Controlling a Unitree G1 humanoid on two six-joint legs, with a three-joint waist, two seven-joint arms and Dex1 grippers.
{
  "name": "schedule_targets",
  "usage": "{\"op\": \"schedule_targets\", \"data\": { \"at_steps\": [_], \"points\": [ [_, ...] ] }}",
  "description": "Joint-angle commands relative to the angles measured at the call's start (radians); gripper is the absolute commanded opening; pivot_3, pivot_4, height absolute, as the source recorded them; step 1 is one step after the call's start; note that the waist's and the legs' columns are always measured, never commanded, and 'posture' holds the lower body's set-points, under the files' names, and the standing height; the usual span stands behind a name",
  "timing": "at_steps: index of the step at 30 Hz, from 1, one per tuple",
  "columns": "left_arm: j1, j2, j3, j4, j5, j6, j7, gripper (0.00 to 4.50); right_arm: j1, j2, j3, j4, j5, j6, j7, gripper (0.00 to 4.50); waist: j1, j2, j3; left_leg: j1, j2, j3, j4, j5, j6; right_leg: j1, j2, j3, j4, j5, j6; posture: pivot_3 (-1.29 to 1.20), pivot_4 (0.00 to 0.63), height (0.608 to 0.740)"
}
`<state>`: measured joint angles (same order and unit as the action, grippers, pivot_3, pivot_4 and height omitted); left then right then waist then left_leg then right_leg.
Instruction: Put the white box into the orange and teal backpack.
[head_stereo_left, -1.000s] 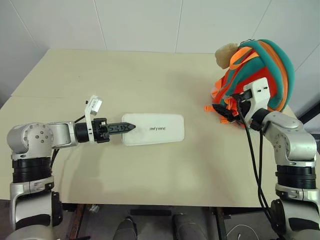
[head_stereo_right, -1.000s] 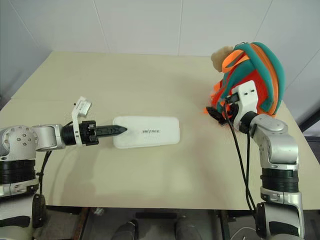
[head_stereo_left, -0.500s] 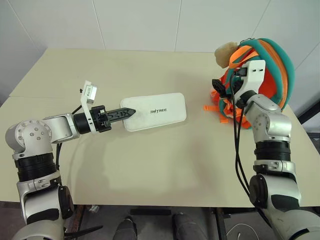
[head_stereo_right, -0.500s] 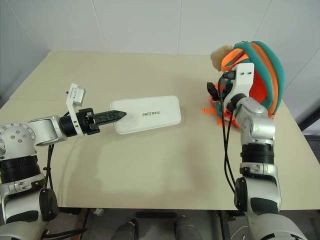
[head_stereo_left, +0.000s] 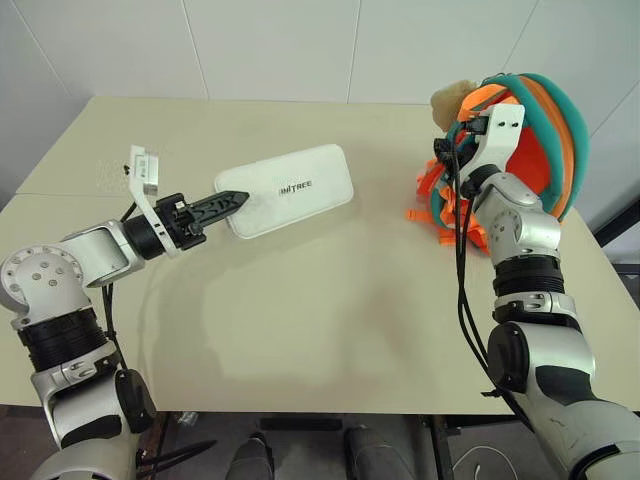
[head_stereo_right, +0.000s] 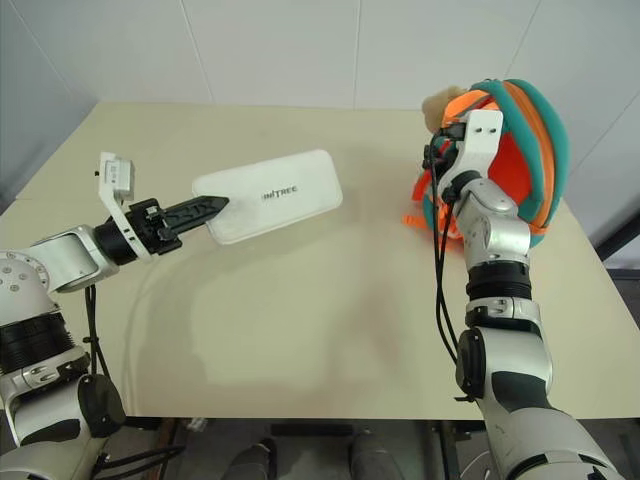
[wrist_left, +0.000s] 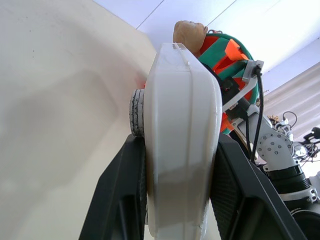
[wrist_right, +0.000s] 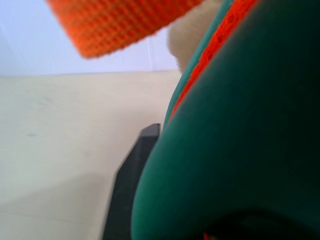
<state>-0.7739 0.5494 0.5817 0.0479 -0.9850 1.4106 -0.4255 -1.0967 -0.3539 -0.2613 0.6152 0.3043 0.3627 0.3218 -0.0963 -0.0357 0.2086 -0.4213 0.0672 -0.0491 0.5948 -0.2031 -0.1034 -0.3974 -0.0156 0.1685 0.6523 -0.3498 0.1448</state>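
**White box held above the table, backpack at the right edge**

We see the left gripper (head_stereo_left: 228, 203) clamped on one short end of the white box (head_stereo_left: 285, 189), its 2 black fingers (wrist_left: 120, 200) pressing the box's flat faces, the box off the table (head_stereo_left: 330, 310). The right gripper (wrist_right: 150, 165) is up against the teal trim of the orange and teal backpack (head_stereo_left: 545, 130); its fingers are closing.
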Motion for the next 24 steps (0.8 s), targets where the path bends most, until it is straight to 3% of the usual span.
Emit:
{"op": "schedule_targets", "data": {
  "at_steps": [1,7,14,24],
  "points": [
    [-0.036,0.024,0.028,-0.007,-0.037,-0.037,-0.009,1.31,-0.043,0.003,0.002,-0.130,0.066,0.044,0.068,0.00,-0.003,0.000,0.000,0.000,0.000,0.000,0.000,0.000,0.000,0.000,0.000,0.000,0.000,0.000,0.000,0.00,0.150,0.740],
    [-0.047,0.063,0.048,0.028,-0.040,-0.098,-0.039,1.31,-0.010,0.009,0.062,-0.339,0.158,0.189,0.191,0.00,-0.017,0.001,0.000,0.000,0.000,0.000,-0.001,0.000,0.000,-0.001,0.000,0.000,0.000,0.000,0.000,0.00,0.150,0.740],
    [-0.050,0.206,0.074,0.104,-0.012,-0.187,-0.101,1.30,0.038,-0.020,0.116,-0.603,0.314,0.361,0.360,0.00,-0.020,0.001,0.001,-0.002,0.001,0.001,-0.004,0.001,-0.001,-0.007,0.000,0.000,0.002,-0.001,-0.002,0.00,0.150,0.740],
    [-0.028,0.347,0.062,0.178,0.027,-0.283,-0.191,1.30,0.061,-0.094,0.119,-0.766,0.504,0.490,0.531,0.00,-0.011,0.001,0.001,-0.004,0.001,0.002,-0.004,0.000,-0.001,-0.010,0.000,-0.001,0.002,-0.002,-0.003,0.00,0.150,0.740]
  ]
}}
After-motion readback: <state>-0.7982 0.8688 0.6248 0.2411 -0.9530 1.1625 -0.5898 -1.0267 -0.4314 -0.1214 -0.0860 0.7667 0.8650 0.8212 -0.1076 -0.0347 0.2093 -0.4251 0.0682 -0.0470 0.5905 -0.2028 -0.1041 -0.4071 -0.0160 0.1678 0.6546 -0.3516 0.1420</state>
